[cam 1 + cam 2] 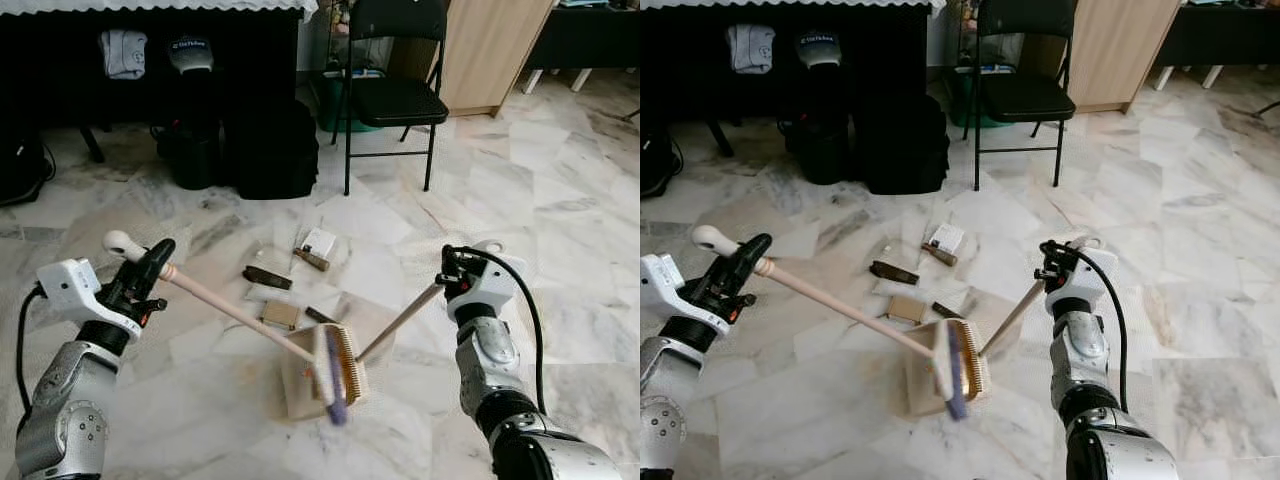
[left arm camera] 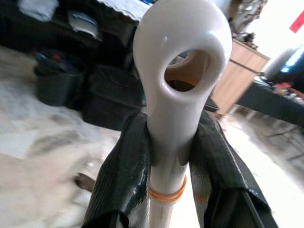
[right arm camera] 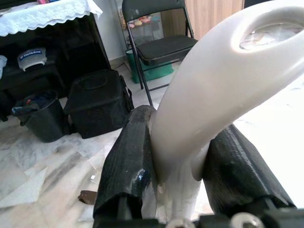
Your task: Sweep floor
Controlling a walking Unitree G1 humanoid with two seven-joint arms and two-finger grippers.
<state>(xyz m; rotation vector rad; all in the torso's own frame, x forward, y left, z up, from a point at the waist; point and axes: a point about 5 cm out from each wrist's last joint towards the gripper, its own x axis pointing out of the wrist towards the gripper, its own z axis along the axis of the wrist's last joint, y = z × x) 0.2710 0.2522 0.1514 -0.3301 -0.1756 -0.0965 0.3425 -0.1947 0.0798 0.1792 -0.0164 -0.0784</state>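
Note:
My left gripper (image 1: pixel 150 266) is shut on the white-capped end of a wooden brush handle (image 1: pixel 235 312). The handle slopes down to the right to the brush head (image 1: pixel 337 372), which has a pale body and purple bristles and is blurred. That head sits over a beige dustpan (image 1: pixel 298 388) on the marble floor. My right gripper (image 1: pixel 452 272) is shut on the dustpan's handle (image 1: pixel 400 322), which slants down to the left. Each wrist view shows black fingers (image 2: pixel 124 171) (image 3: pixel 128 171) pressed against a white handle end. Brown scraps (image 1: pixel 267 277) and a white card (image 1: pixel 320 240) lie just beyond the dustpan.
A black folding chair (image 1: pixel 395 95) stands straight ahead, with a green bin (image 1: pixel 335 105) behind it. Black bags (image 1: pixel 270 150) sit under a dark table with a white cloth (image 1: pixel 150 8) at the left. A wooden cabinet (image 1: pixel 490 50) stands at the back right. Open marble floor lies to the right.

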